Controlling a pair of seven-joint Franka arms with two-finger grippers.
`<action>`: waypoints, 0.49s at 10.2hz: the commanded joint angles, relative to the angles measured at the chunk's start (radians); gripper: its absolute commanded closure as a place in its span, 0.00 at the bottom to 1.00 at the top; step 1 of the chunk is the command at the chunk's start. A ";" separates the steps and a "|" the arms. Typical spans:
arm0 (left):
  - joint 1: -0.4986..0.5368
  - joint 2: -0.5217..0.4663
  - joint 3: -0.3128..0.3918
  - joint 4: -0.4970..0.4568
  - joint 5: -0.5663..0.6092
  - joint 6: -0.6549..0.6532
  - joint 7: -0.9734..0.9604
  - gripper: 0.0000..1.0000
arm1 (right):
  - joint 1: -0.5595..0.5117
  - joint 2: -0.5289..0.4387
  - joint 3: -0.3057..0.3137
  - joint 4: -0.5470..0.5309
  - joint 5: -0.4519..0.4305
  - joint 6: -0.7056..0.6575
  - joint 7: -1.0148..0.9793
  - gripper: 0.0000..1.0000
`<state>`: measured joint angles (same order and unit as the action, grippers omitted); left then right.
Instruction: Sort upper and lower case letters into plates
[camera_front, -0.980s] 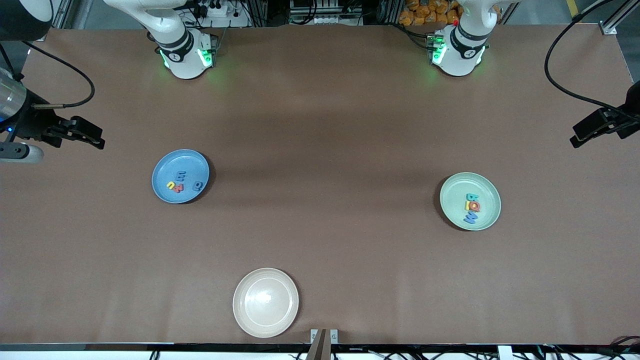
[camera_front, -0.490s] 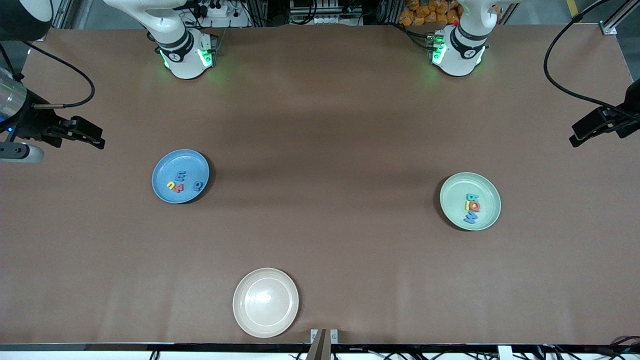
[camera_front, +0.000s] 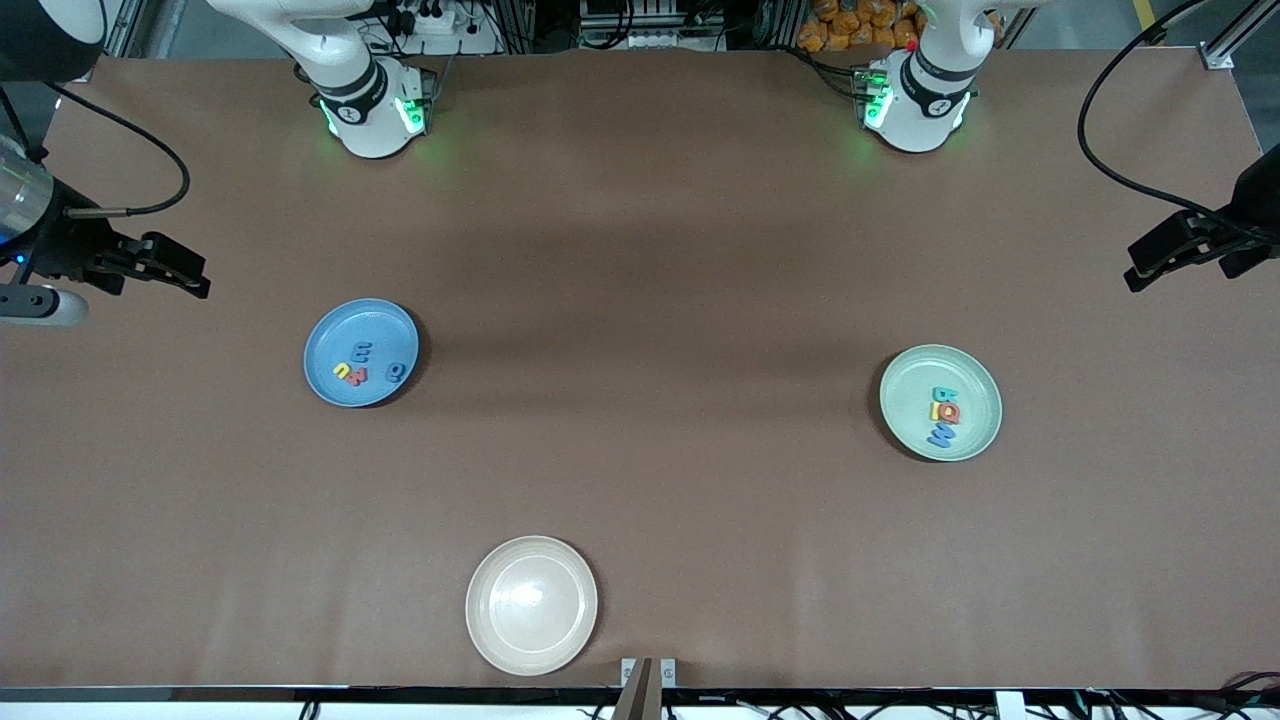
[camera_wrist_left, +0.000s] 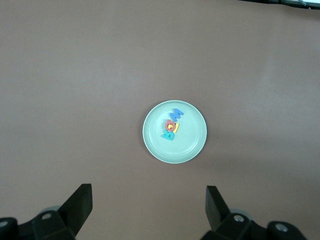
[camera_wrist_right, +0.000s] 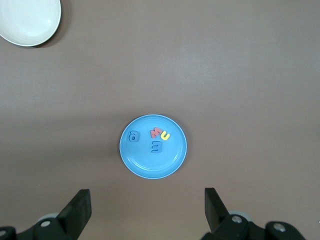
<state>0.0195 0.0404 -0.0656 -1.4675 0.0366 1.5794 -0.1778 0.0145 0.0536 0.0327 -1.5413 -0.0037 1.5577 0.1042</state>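
Letters (camera_front: 361, 366) fill blue plate (camera_front: 325, 345), mint plate (camera_front: 905, 385).

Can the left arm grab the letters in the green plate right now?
Probably yes. The left gripper hangs open high over the table, the green plate lies in plain sight below it, and nothing covers the letters lying in it.

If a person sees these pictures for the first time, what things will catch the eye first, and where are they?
Two plates with small bright letters stand out on the brown table: a blue plate toward the right arm's end and a pale green plate toward the left arm's end. A cream plate with nothing on it lies nearest the front camera. The left gripper and right gripper wait open at the table's ends.
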 joint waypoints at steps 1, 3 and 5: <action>-0.026 -0.007 0.026 0.002 0.009 -0.015 0.027 0.00 | -0.004 -0.029 0.001 -0.030 0.022 0.002 -0.006 0.00; -0.027 -0.007 0.053 0.004 0.003 -0.015 0.034 0.00 | -0.004 -0.029 0.001 -0.030 0.022 0.002 -0.006 0.00; -0.026 -0.010 0.055 0.006 0.005 -0.018 0.043 0.00 | -0.005 -0.029 0.001 -0.030 0.022 0.002 -0.006 0.00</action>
<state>0.0090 0.0404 -0.0249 -1.4674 0.0366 1.5787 -0.1638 0.0145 0.0536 0.0327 -1.5413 -0.0035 1.5576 0.1042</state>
